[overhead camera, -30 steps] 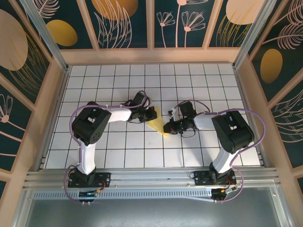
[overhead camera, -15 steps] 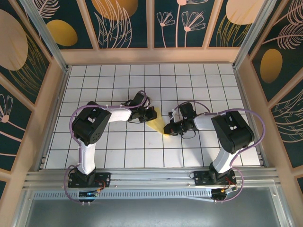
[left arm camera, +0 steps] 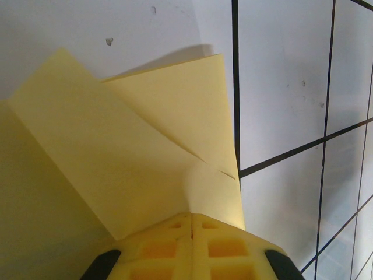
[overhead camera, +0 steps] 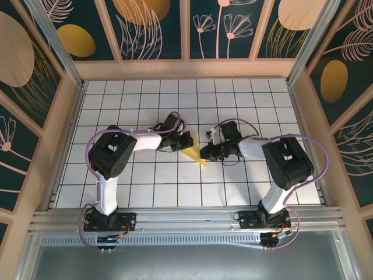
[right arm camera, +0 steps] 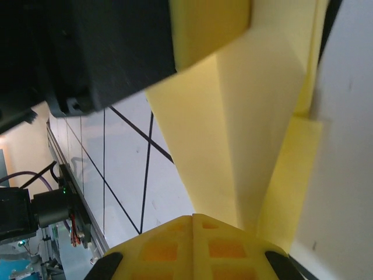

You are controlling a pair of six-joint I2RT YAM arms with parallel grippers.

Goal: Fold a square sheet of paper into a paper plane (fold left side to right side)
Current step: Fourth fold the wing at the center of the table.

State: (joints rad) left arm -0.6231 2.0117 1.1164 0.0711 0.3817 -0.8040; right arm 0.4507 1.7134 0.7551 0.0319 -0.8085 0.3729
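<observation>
The pale-yellow sheet of paper [overhead camera: 195, 154] is folded into a narrow pointed shape with layered flaps [left arm camera: 128, 140] and lies between my two grippers near the middle of the table. At its far left end, my left gripper [overhead camera: 186, 143] is shut, and the paper curves up into its closed fingertips [left arm camera: 192, 214]. At the near right end, my right gripper [overhead camera: 208, 153] is shut too, with a creased strip of paper [right arm camera: 233, 134] running from its tips [right arm camera: 193, 216] toward the left gripper's yellow finger [right arm camera: 210, 29]. No finished paper plane can be told apart.
The white gridded tabletop [overhead camera: 175, 186] lies open in front of and behind the arms. Wooden walls [overhead camera: 64, 134] enclose it on the left, right and back. A metal rail [overhead camera: 186, 219] with both arm bases runs along the near edge.
My right gripper has moved up and slightly left toward the left gripper, so the visible paper between them looks shorter. The left arm has stayed put.
</observation>
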